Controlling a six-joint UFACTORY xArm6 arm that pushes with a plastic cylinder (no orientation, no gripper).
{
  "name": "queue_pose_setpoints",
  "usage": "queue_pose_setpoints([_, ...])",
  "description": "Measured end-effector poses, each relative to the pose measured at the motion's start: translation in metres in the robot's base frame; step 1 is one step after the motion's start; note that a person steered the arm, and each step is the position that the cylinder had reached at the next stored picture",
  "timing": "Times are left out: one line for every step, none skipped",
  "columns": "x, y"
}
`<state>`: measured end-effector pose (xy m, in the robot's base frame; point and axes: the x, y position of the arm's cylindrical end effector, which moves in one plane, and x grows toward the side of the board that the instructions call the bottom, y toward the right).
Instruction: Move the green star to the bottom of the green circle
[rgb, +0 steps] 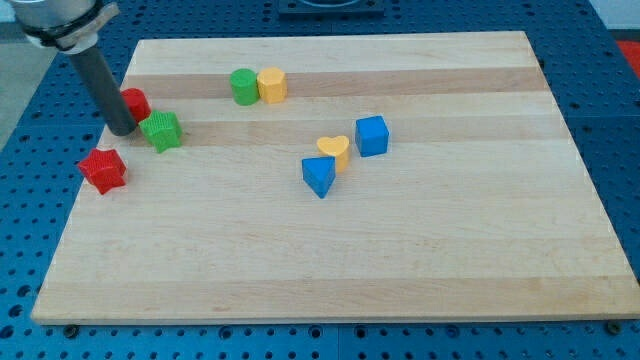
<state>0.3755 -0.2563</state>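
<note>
The table (400, 280) carries two green, two red, two blue and two yellow blocks. The green star (161, 131) is ridged, lying below-left of the green circle (242, 86). The tool's tip (123, 129) grasps nothing, just beside the star's left.

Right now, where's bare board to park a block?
Free: everything below the blue triangle to the view's bottom, and right of the blue cube. Crowded: upper left, where my tip sits against the green star, between red blocks.
</note>
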Motion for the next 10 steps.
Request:
queue_pose_setpoints([0.001,0.061])
queue_pose_setpoints([0.001,0.056])
queue_pose_setpoints([0.002,0.02])
queue_pose_setpoints([0.017,0.01])
queue_pose_setpoints([0.025,0.03])
queue_pose_setpoints([0.025,0.083])
queue_pose_setpoints([0.024,0.115])
queue_pose_setpoints([0.025,0.091])
queue_pose_setpoints([0.04,0.076])
queue_pose_setpoints([0.056,0.082])
